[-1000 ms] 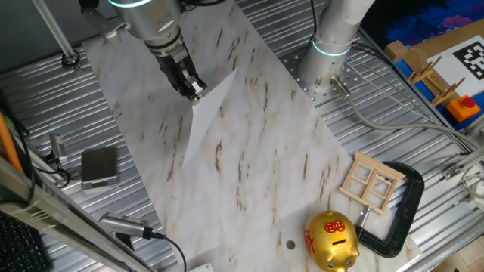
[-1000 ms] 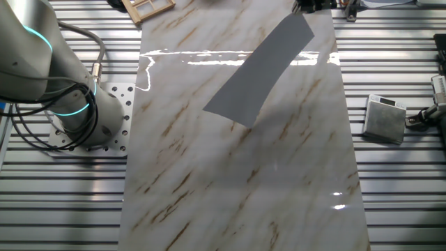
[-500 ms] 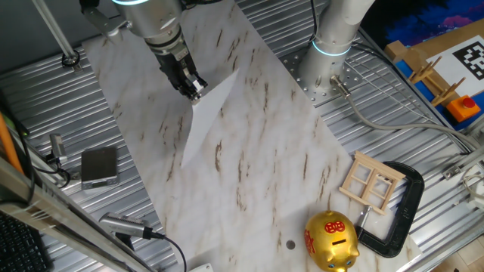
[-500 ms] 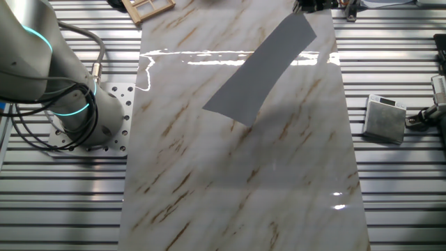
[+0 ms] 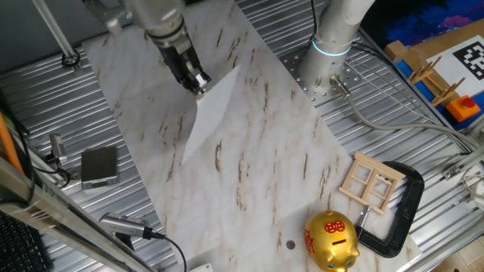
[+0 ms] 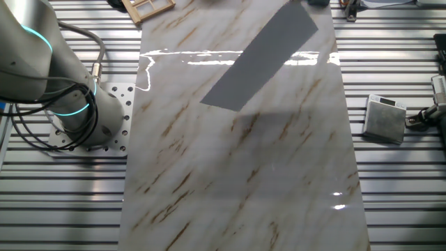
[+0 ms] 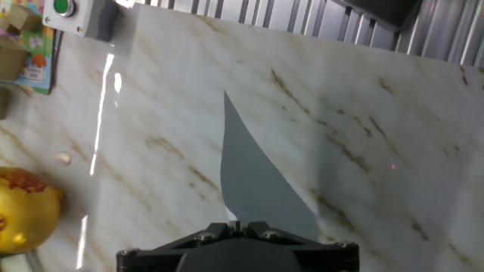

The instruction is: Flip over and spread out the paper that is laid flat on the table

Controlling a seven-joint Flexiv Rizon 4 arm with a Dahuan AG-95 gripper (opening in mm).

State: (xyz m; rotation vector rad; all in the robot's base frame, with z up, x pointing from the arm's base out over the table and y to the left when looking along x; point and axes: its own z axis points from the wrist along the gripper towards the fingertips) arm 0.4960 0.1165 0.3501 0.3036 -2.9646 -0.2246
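Observation:
The paper (image 5: 209,113) is a white sheet held up by one corner, hanging slanted above the marble table (image 5: 257,181). In the other fixed view it shows as a grey slanted band (image 6: 261,56) over the table (image 6: 244,181). In the hand view the paper (image 7: 253,177) rises as a grey pointed shape from between the fingers. My gripper (image 5: 198,83) is shut on the paper's upper corner; it also shows in the hand view (image 7: 238,224), jaws closed together on the sheet edge.
A gold piggy bank (image 5: 330,240), a wooden frame (image 5: 370,181) and a black clamp (image 5: 404,208) sit at the table's near right end. A small grey pad (image 5: 99,166) lies on the ribbed metal to the left. A second arm's base (image 5: 329,45) stands at the back.
My gripper has risen a little with the paper corner; the sheet's free lower end has lifted and shifted slightly across the table.

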